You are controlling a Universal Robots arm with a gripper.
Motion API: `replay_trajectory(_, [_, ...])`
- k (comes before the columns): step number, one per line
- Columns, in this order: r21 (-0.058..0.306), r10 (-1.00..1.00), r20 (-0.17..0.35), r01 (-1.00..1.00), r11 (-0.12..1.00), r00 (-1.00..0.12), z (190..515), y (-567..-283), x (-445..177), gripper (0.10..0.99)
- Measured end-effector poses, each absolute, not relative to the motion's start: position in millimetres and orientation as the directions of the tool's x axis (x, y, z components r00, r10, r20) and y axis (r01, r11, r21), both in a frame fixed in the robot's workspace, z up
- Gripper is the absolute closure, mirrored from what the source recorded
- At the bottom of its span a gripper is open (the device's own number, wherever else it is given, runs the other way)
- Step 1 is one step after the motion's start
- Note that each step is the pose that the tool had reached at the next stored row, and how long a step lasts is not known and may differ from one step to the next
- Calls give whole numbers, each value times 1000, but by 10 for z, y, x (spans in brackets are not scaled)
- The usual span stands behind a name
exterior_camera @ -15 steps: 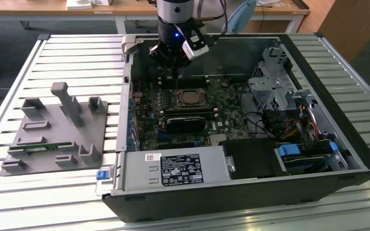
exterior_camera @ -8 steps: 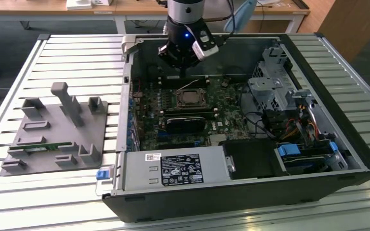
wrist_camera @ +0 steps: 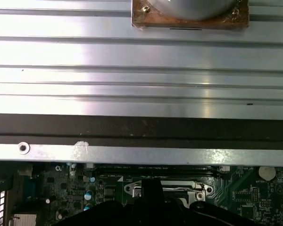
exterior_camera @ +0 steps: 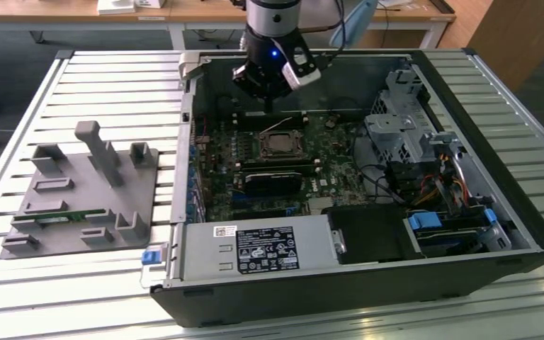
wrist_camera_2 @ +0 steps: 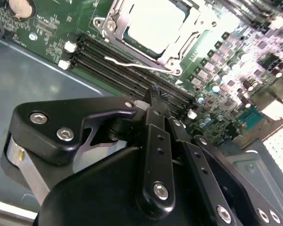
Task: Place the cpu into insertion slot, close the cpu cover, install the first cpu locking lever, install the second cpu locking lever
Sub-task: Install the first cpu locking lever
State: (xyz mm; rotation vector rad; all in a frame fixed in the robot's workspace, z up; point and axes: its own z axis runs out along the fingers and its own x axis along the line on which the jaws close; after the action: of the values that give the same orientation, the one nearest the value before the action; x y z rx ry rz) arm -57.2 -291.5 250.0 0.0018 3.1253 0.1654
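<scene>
Silvery metal of the cpu cover (wrist_camera_2: 117, 16) lies flat around the cpu (wrist_camera_2: 153, 21), which sits in the insertion slot, itself hidden beneath them. One wire locking lever (wrist_camera_2: 137, 65) stands free over the memory slots (wrist_camera_2: 108, 66). The gripper (wrist_camera_2: 155, 96) hovers just beside it, jaws pressed together on nothing. Doing this well likely means pushing the lever down and sideways under its catch, without scraping the motherboard (wrist_camera_2: 42, 33). That catch is hard to make out, and whether the fingertips (wrist_camera_2: 152, 106) touch the wire cannot be told.

This is looking like a robotics workshop: an open computer case (exterior_camera: 348, 294) is lying on a slatted metal bench (exterior_camera: 54, 301), with wooden desks (exterior_camera: 206, 13) standing along the frame's top.
</scene>
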Motion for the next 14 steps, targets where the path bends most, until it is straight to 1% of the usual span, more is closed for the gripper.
replay_trajectory(14, [106, -33, -12, -35, 994, -999, 2361, -2923, -558, 980])
